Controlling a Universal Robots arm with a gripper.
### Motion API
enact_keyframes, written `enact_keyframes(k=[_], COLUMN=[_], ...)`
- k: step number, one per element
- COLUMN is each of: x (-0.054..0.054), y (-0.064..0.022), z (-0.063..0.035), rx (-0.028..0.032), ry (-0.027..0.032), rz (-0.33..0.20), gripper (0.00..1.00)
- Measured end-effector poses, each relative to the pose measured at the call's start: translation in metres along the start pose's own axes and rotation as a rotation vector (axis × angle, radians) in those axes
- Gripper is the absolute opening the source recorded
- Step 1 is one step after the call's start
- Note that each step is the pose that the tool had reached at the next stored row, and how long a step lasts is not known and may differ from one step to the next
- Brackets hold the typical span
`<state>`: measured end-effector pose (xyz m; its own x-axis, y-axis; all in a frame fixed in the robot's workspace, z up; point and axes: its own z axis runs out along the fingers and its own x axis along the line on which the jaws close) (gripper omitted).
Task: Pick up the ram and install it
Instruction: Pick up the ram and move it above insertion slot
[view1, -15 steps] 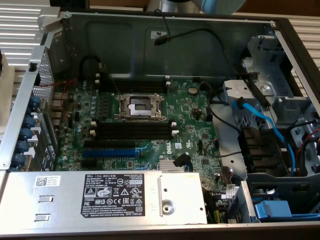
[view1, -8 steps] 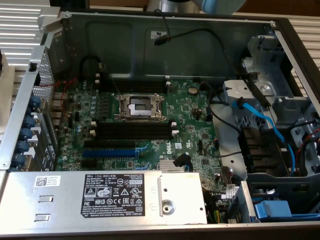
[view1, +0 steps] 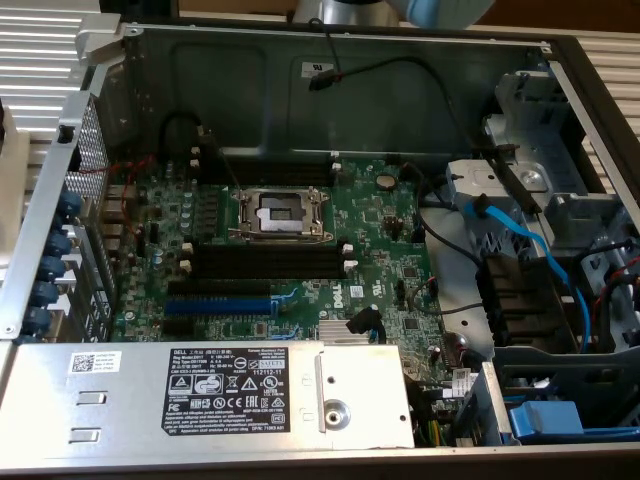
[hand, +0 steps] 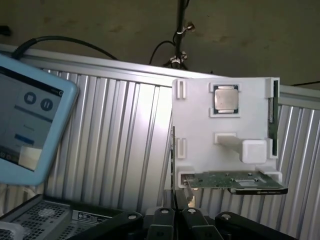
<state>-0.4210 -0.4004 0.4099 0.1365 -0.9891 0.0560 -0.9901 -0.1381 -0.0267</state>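
four black slots (view1: 265, 262) sit empty at 6 o'clock from the socket (view1: 280, 212). jaws press close, pinching a thin strip, maybe the ram (hand: 174, 170), seen edge-on.

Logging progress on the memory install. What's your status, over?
Claw shut, ram gripped, short of white holder. Another ram on edge in holder's side slot. Memory slots on the board empty, nothing across them.
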Motion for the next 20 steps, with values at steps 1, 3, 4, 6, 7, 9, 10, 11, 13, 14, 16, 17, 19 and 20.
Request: enact_keyframes(k=[1,3,4,6,7,9,10,11,13,14,16,17,19,20], x=[0.001,0.003,0.003,0.005,0.006,0.007,0.008,0.008,0.009,0.010,0.011,0.012,0.013,0.013], y=[-0.0039,-0.0115,-0.0150,-0.0217,-0.0249,-0.0311,-0.0338,-0.0364,-0.0421,-0.0452,-0.0504,-0.0509,-0.0524,-0.0551], z=[-0.0025,-0.0074,-0.0094,-0.0123,-0.0133,-0.0141,-0.0142,-0.0142,-0.0142,-0.0141,-0.0139,-0.0138,-0.0138,-0.0137], rx=[-0.0013,-0.0047,-0.0069,-0.0125,-0.0156,-0.0226,-0.0268,-0.0312,-0.0416,-0.0456,-0.0543,-0.0584,-0.0609,-0.0610], ry=[-0.0003,-0.0008,-0.0010,-0.0018,-0.0023,-0.0032,-0.0038,-0.0044,-0.0059,-0.0064,-0.0076,-0.0083,-0.0085,-0.0085], rz=[0.000,0.000,0.000,-0.001,-0.001,-0.001,-0.001,-0.002,-0.002,-0.002,-0.003,-0.003,-0.003,-0.003], gripper=[0.12,0.12,0.12,0.12,0.12,0.12,0.12,0.12,0.12,0.12,0.12,0.12,0.12,0.12])
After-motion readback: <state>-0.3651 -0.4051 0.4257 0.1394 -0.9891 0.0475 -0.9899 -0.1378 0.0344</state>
